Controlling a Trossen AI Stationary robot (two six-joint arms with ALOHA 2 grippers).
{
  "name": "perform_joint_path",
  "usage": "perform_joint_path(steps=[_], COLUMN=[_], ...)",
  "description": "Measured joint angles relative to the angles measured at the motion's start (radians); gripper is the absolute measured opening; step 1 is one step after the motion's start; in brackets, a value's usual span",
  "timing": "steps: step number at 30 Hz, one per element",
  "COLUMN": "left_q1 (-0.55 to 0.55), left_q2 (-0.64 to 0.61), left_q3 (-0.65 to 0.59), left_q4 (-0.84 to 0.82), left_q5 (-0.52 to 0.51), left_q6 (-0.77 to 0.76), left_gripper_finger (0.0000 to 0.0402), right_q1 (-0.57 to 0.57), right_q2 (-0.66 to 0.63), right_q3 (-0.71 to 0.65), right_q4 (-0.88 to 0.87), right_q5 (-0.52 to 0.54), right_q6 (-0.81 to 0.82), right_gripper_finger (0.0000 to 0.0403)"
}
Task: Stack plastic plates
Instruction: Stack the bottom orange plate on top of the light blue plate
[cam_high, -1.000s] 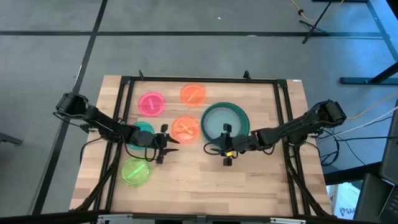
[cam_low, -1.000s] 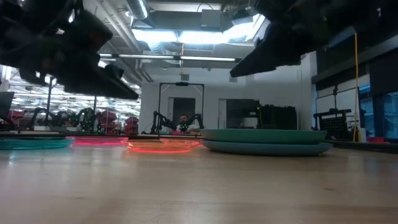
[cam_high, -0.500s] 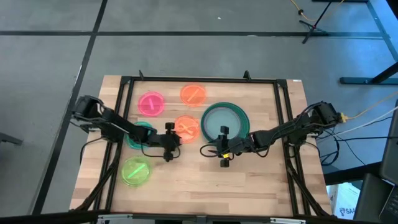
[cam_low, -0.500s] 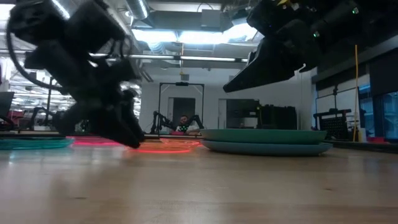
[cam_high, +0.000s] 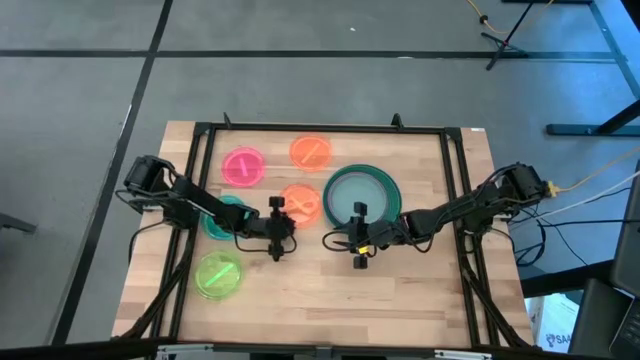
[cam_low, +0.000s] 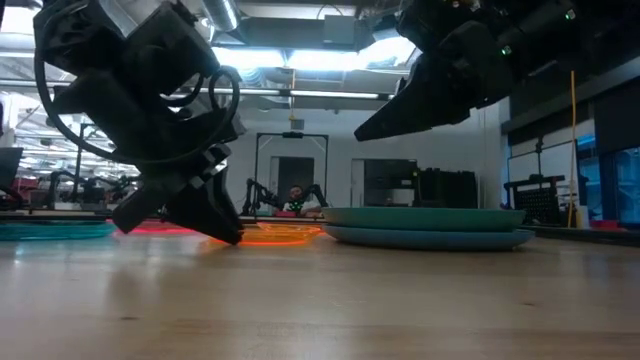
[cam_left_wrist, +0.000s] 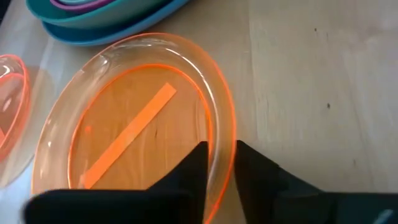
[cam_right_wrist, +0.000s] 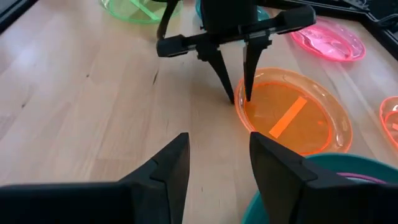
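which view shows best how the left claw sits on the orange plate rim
The left wrist view: the left claw straddles the near orange plate at its rim, one finger on each side. The right wrist view confirms this from farther off. The high view shows only the position, and the low view hides the rim behind the arm.

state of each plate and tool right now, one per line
near orange plate: flat on table, rim between the left tool's fingers
left tool: straddling that rim, small gap
right tool: open, empty, above bare wood
far orange plate: flat, untouched
pink plate: flat, untouched
lime plate: flat, untouched
teal plate: flat, under left arm
large plates: stacked
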Motion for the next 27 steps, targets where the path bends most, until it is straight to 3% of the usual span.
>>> perform_joint_path(steps=[6,17,23,27], left_q1=[-0.004,-0.057,-0.091,-0.120], left_q2=[0.001,-0.062,-0.126,-0.154], left_q3=[-0.002,-0.004,-0.003,-0.003], left_q4=[-0.007,-0.007,-0.004,0.001], left_q5=[-0.046,-0.059,-0.054,-0.048], left_q6=[0.004,0.020,0.021,0.027], left_gripper_finger=[0.0005,0.0003,0.0003,0.0003], right_q1=[-0.003,-0.009,-0.009,-0.009], right_q2=[0.000,-0.001,-0.001,0.010], right_q3=[0.000,0.000,0.011,0.024], right_q4=[0.034,0.128,0.074,0.065], right_q5=[0.017,0.131,0.059,0.051], right_q6=[-0.001,-0.067,-0.086,-0.162], right_gripper_finger=[0.0156,0.0169,0.0218,0.0222])
